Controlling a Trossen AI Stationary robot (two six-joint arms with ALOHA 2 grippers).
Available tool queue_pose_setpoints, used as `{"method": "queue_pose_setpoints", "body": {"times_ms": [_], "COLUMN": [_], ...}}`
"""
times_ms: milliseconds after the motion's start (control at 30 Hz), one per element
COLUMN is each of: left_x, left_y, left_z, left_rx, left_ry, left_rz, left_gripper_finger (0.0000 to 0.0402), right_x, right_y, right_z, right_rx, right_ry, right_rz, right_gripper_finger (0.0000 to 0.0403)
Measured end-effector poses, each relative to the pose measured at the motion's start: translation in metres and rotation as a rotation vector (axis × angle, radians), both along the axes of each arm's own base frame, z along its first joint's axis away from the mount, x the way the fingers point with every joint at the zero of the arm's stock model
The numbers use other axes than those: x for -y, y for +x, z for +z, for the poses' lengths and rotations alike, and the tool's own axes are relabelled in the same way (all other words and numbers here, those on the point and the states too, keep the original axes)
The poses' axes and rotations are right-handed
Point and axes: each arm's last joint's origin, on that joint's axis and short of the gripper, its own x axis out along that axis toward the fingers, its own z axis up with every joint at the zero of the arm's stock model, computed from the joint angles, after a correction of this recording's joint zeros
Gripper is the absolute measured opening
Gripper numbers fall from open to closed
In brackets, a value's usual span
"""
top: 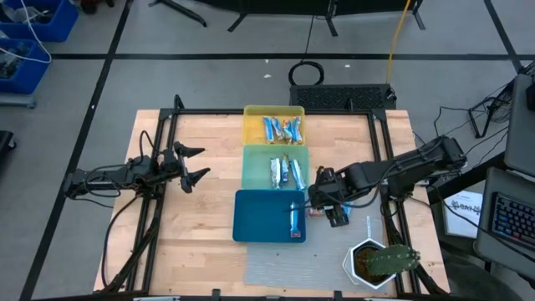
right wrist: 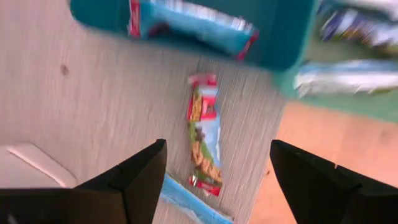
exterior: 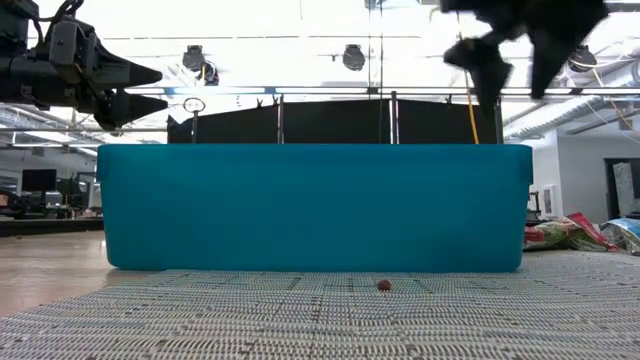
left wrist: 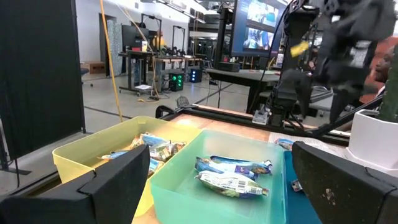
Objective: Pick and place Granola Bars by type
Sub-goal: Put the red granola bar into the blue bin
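Three trays stand in a row at mid table: yellow [top: 273, 113] farthest, green [top: 251, 167] in the middle, blue [top: 259, 216] nearest. Granola bars lie in the yellow tray [top: 282, 128] and the green tray [top: 284, 173], and one blue bar [top: 295, 221] lies in the blue tray. Another bar [right wrist: 204, 134], blue with red ends, lies flat on the table just right of the blue tray. My right gripper [top: 328, 207] hangs above it, pointing steeply down, open and holding nothing. My left gripper [top: 194, 164] waits open and level at the table's left.
A white pot with a green plant [top: 378, 261] stands at the near right corner. A grey mat [top: 284, 269] lies along the near edge, with a small brown crumb [exterior: 384, 285] on it. Black frame rails [top: 386, 150] run along the table's sides.
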Motion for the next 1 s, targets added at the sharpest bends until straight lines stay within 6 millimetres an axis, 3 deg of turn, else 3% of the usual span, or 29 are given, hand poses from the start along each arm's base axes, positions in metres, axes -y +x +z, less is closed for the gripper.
{"method": "queue_pose_setpoints", "body": {"times_ms": [433, 1000], "left_x": [0.000, 0.000], "left_y": [0.000, 0.000], "left_z": [0.000, 0.000], "left_rx": [0.000, 0.000], "left_ry": [0.000, 0.000], "left_rz": [0.000, 0.000], "left_gripper_finger": [0.0392, 0.0392], "right_x": [0.004, 0.003], "right_y": [-0.021, -0.016], "right_z": [-0.074, -0.108], "right_rx": [-0.055, 0.003], "right_ry": [0.032, 0.041], "right_rz": [0.041, 0.057], "right_gripper_finger": [0.0283, 0.0278]}}
